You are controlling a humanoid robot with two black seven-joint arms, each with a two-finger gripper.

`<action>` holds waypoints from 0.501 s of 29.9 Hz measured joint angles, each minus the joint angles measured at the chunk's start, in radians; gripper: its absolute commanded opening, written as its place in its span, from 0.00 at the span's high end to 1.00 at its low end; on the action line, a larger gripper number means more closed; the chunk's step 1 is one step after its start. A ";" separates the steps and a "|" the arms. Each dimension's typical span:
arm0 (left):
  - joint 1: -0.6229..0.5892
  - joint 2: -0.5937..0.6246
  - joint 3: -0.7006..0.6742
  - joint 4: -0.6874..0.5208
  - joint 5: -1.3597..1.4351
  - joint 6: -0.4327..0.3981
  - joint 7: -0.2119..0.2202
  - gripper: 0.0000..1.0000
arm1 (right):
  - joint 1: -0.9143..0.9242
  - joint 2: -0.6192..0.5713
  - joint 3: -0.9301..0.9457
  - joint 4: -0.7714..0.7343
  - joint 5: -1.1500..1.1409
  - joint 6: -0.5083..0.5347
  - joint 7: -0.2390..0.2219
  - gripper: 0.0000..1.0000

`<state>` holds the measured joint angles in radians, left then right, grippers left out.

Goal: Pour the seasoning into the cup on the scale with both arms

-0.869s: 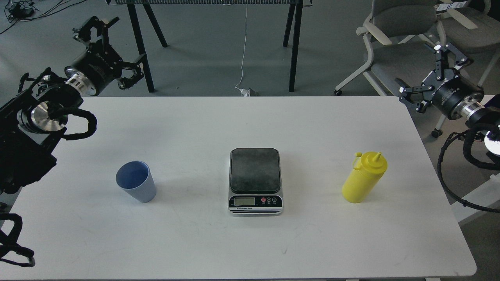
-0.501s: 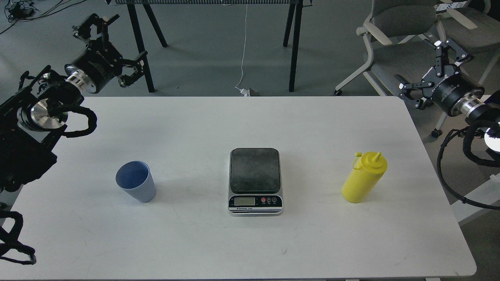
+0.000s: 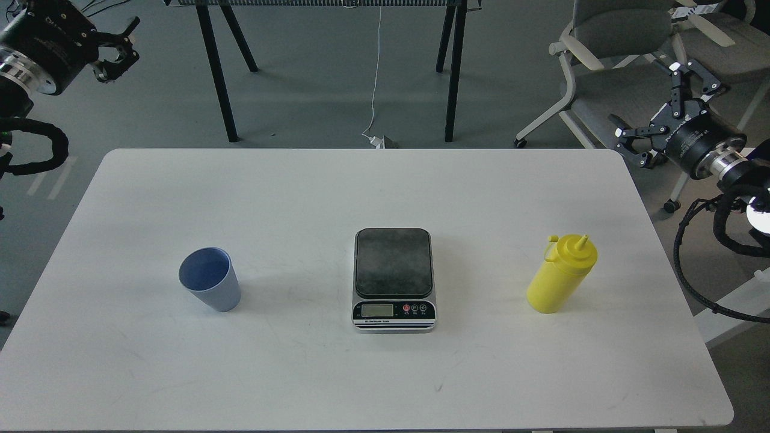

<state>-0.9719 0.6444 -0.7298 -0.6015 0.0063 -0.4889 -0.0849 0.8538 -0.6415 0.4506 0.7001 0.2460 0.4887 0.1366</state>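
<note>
Running off the top-left corner, the left tool (image 3: 117,45) shows one finger only; its spread cannot be told. Right tool (image 3: 665,99) wide, empty, beyond the worktop (image 3: 301,373) edge. Blue cup (image 3: 210,287) upright, left, interior bare. Flat scale (image 3: 393,279) centre, plate bare. Yellow bottle (image 3: 560,274) right, nozzle uncapped.

Left black cabled arm (image 3: 27,66) raised in upper-left corner, silver wrist ring showing. Left black two-finger end effector (image 3: 117,45) partly cut by top edge; one finger visible, spread unreadable. Right black cabled arm (image 3: 731,180) enters from right edge, wrist angled up-left. Right black two-finger end effector (image 3: 662,99) held high, fingers splayed wide, nothing between them.
</note>
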 measured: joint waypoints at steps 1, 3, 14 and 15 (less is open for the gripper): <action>0.000 0.000 -0.001 0.000 -0.002 0.000 0.002 0.00 | -0.001 0.000 0.000 0.000 0.000 0.000 0.000 0.01; 0.000 0.000 0.000 0.000 -0.004 0.000 0.007 0.00 | -0.001 0.000 0.000 0.001 0.000 0.000 0.000 0.01; 0.004 -0.003 0.014 0.003 0.014 0.000 -0.016 0.00 | -0.005 0.007 -0.006 0.001 -0.001 0.000 0.000 0.01; 0.004 -0.001 0.019 0.001 0.042 0.000 -0.026 0.00 | -0.005 0.009 -0.006 0.001 -0.001 0.000 0.000 0.01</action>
<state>-0.9682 0.6439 -0.7106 -0.6004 0.0483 -0.4888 -0.1113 0.8484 -0.6330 0.4449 0.7009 0.2453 0.4887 0.1366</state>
